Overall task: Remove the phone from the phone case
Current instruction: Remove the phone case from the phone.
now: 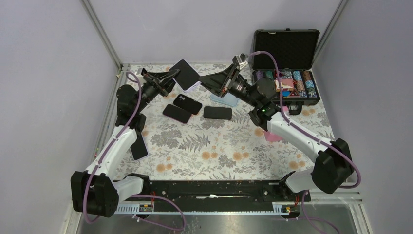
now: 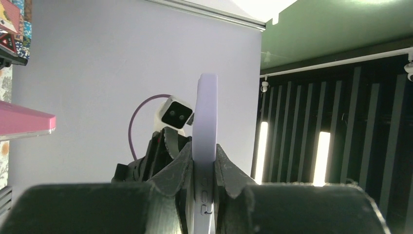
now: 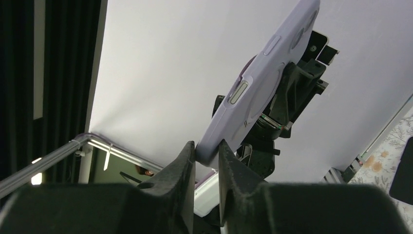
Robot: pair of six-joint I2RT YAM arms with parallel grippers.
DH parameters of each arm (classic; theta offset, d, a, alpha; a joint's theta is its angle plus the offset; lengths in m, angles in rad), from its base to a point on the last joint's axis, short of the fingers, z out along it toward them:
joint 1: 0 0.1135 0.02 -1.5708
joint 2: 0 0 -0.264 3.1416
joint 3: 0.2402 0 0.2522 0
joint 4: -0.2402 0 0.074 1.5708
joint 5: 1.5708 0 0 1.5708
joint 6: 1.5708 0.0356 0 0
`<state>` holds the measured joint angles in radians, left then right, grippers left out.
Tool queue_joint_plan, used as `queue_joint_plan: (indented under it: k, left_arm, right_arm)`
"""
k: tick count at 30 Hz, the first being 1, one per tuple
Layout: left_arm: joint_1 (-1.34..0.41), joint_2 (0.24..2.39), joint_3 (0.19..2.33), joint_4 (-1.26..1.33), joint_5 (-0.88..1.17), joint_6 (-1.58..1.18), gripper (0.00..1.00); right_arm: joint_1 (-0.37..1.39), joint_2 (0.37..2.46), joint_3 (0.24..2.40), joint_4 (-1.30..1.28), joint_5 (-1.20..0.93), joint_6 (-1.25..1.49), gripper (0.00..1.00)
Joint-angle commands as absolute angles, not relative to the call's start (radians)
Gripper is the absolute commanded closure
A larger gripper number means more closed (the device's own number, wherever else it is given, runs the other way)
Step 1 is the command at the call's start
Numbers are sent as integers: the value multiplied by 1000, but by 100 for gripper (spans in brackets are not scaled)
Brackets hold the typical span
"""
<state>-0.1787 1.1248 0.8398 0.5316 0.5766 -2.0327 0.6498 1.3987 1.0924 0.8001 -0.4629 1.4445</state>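
Observation:
The phone, black screen up, sits in a lavender phone case (image 1: 186,74) held in the air over the far middle of the table. My left gripper (image 1: 169,78) is shut on its left side. In the left wrist view the case (image 2: 205,112) stands edge-on between the two fingers, and the gripper (image 2: 204,168) is clamped on it. My right gripper (image 1: 204,82) is shut on the case's near right corner. In the right wrist view the case (image 3: 263,83) slants up to the right from the gripper (image 3: 207,155), which pinches its lower corner.
Three dark phones (image 1: 187,103) (image 1: 177,113) (image 1: 217,112) lie on the floral cloth below the grippers, and another (image 1: 139,146) lies by the left arm. A light blue case (image 1: 230,101) and a pink case (image 1: 272,136) lie near the right arm. An open black chip case (image 1: 287,83) stands at the back right.

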Motion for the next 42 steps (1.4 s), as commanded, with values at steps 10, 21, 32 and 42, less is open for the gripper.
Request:
queue_joint_plan:
  k: [10, 21, 32, 42]
  left_arm:
    - [-183, 1135, 897, 616, 640, -2173, 100]
    - [-217, 1098, 829, 581, 626, -2185, 100]
    - [-280, 1087, 842, 564, 617, -2209, 100]
    - [-333, 1101, 854, 582, 614, -2217, 100]
  right_arm:
    - [747, 1485, 1183, 1091, -482, 1461, 100]
    - [758, 1523, 1253, 1156, -471, 1458, 100]
    - [758, 1548, 1254, 1133, -444, 1423, 100]
    - [759, 1561, 1263, 1150, -454, 1412, 100]
